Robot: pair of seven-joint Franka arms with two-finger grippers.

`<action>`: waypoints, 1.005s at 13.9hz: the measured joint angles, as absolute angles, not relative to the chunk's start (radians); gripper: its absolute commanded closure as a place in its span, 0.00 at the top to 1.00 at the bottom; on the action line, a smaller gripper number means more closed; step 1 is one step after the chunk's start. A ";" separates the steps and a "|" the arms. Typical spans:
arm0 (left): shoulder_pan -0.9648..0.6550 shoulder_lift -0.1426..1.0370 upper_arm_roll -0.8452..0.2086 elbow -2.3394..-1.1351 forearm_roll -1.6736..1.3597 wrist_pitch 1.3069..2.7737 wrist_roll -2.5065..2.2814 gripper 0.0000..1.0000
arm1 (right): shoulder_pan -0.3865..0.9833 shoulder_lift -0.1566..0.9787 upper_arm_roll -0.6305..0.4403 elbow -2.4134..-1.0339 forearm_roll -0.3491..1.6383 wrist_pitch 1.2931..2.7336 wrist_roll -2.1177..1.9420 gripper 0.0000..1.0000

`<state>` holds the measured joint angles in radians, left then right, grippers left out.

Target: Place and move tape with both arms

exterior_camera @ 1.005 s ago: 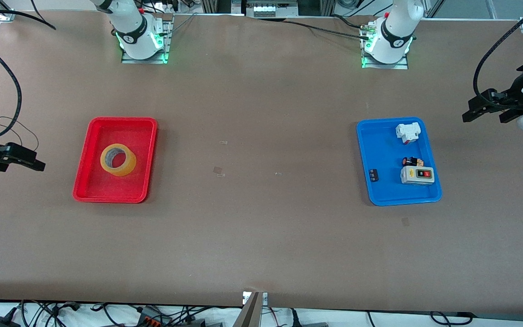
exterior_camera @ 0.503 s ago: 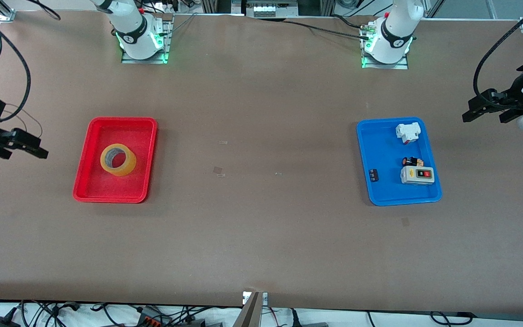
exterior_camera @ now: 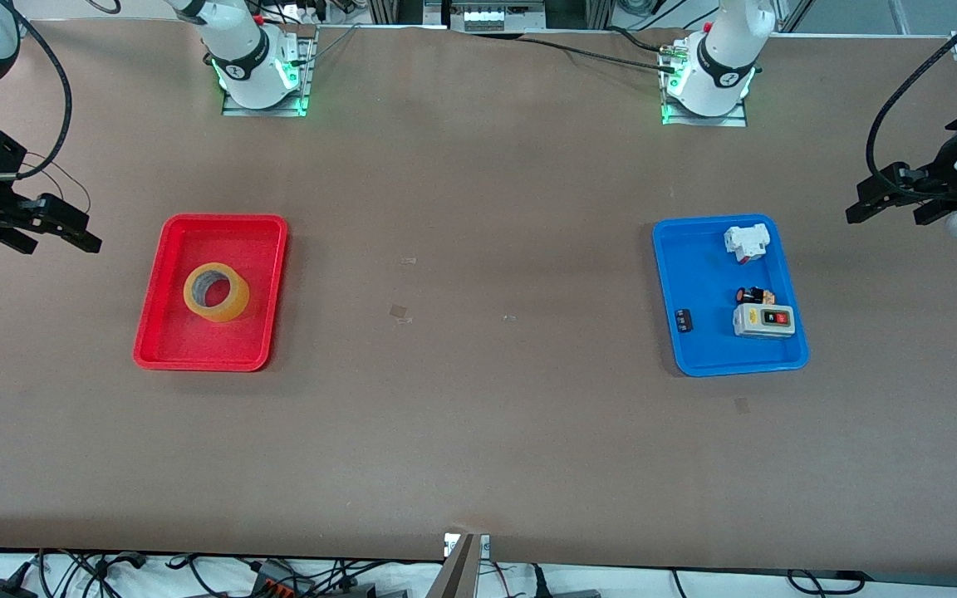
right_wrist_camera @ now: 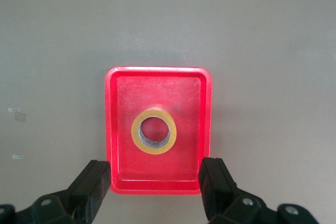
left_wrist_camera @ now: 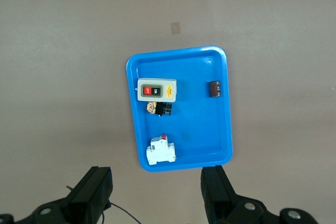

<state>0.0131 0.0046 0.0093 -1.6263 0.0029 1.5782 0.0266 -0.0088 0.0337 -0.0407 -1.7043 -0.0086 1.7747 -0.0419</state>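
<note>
The tape, a yellow-tan roll with a wide centre hole, lies flat in the red tray toward the right arm's end of the table; it also shows in the right wrist view, inside that tray. My right gripper is open and empty, up in the air over bare table beside the red tray. My left gripper is open and empty, high over bare table beside the blue tray. In each wrist view the two black fingers stand wide apart.
The blue tray holds a grey switch box with red and black buttons, a small white block part, a small black-and-orange part and a small black piece. Brown table lies between the two trays.
My right gripper has moved along the table's end, away from the front camera and slightly toward the red tray. The left arm, the tape and both trays have not moved.
</note>
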 measured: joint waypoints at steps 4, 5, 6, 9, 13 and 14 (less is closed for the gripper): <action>0.013 0.005 0.009 -1.626 0.003 1.578 0.027 1.00 | -0.009 0.026 -0.040 -1.704 -0.009 1.738 -0.042 1.00; 0.013 0.005 0.009 -1.626 0.003 1.578 0.026 1.00 | -0.009 0.023 -0.040 -1.704 -0.009 1.735 -0.042 1.00; 0.013 0.005 0.009 -1.626 0.003 1.578 0.026 1.00 | -0.008 0.021 -0.039 -1.704 -0.009 1.734 -0.042 1.00; 0.013 0.005 0.009 -1.626 0.003 1.578 0.026 1.00 | -0.008 0.018 -0.039 -1.704 -0.008 1.734 -0.042 1.00; 0.013 0.005 0.009 -1.626 0.003 1.578 0.026 1.00 | -0.012 0.018 -0.037 -1.704 0.004 1.734 -0.042 1.00; 0.013 0.005 0.009 -1.626 0.003 1.578 0.026 1.00 | -0.012 0.018 -0.030 -1.704 0.004 1.733 -0.042 1.00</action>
<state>0.0132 0.0046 0.0094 -1.6264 0.0030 1.5780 0.0264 -0.0116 0.0180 -0.0299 -1.7037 0.0042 1.7331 -0.0418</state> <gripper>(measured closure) 0.000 0.000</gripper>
